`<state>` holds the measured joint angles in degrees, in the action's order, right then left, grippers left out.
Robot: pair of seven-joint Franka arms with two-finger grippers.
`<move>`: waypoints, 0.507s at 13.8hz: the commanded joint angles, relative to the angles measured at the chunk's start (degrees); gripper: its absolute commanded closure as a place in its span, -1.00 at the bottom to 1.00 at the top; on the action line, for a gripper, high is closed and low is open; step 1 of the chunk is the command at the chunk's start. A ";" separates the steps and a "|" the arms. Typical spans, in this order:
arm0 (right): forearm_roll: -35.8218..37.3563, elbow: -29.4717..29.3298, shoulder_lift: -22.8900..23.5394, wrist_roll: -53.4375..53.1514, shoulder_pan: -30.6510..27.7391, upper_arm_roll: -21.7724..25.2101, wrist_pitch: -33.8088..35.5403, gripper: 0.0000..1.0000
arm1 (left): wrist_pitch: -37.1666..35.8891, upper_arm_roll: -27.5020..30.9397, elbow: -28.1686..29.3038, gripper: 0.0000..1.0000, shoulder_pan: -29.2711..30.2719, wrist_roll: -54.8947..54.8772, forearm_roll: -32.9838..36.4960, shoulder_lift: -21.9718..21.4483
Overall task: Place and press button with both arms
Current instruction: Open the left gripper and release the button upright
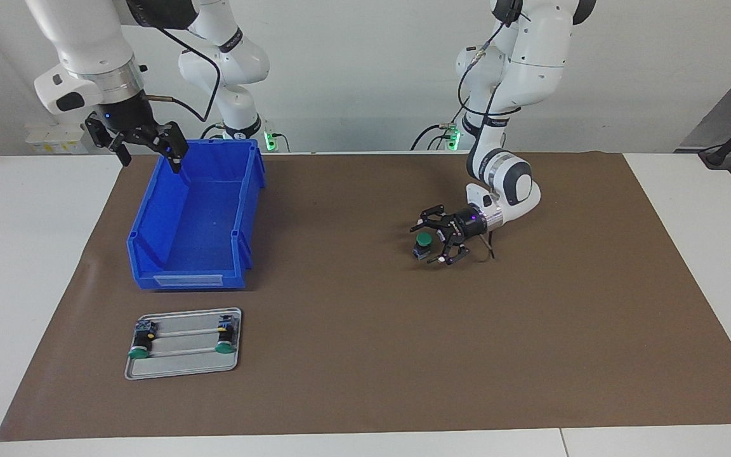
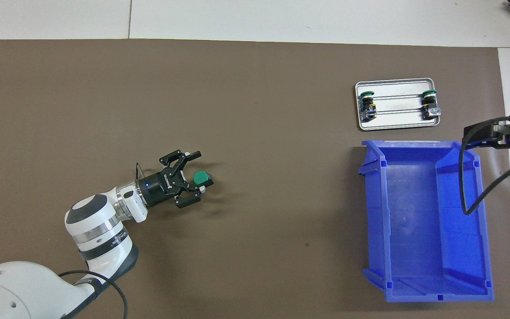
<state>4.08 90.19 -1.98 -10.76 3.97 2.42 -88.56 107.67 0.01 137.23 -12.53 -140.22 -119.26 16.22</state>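
Observation:
A green-capped button (image 1: 424, 239) stands on the brown mat (image 1: 353, 355) in the middle of the table, also seen in the overhead view (image 2: 200, 177). My left gripper (image 1: 430, 244) is low over the mat with its fingers open on either side of the button, not gripping it; it also shows in the overhead view (image 2: 198, 172). My right gripper (image 1: 150, 156) is open and empty, raised over the end of the blue bin (image 1: 248, 209) farthest from the robots. Only its edge shows in the overhead view (image 2: 494, 133).
The blue bin (image 2: 414, 144) is empty, at the right arm's end of the table. A grey metal tray (image 1: 181, 371) farther from the robots than the bin holds two more green-capped buttons (image 1: 140, 348) (image 1: 226, 341); it also shows in the overhead view (image 2: 396, 125).

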 commanded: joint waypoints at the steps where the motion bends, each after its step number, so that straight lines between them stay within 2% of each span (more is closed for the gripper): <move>1: -0.04 1.57 -1.45 1.62 -0.45 -0.31 -0.57 -1.00 | 3.15 0.34 -0.73 -0.89 -0.48 4.67 -0.89 -3.03; 4: -0.04 1.66 -1.45 1.62 -0.45 -0.31 -0.57 -1.00 | 4.56 0.34 -3.88 -0.89 -0.30 8.89 -0.71 -3.48; 7: -0.04 1.57 -1.45 1.62 -0.45 -0.31 -0.57 -1.00 | 8.60 0.25 -9.59 -0.89 -0.39 16.96 -0.18 -3.39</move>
<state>4.08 90.19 -1.98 -10.76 3.97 2.42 -88.56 112.87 0.18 130.88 -12.48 -128.28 -119.29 13.34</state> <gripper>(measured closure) 0.000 0.053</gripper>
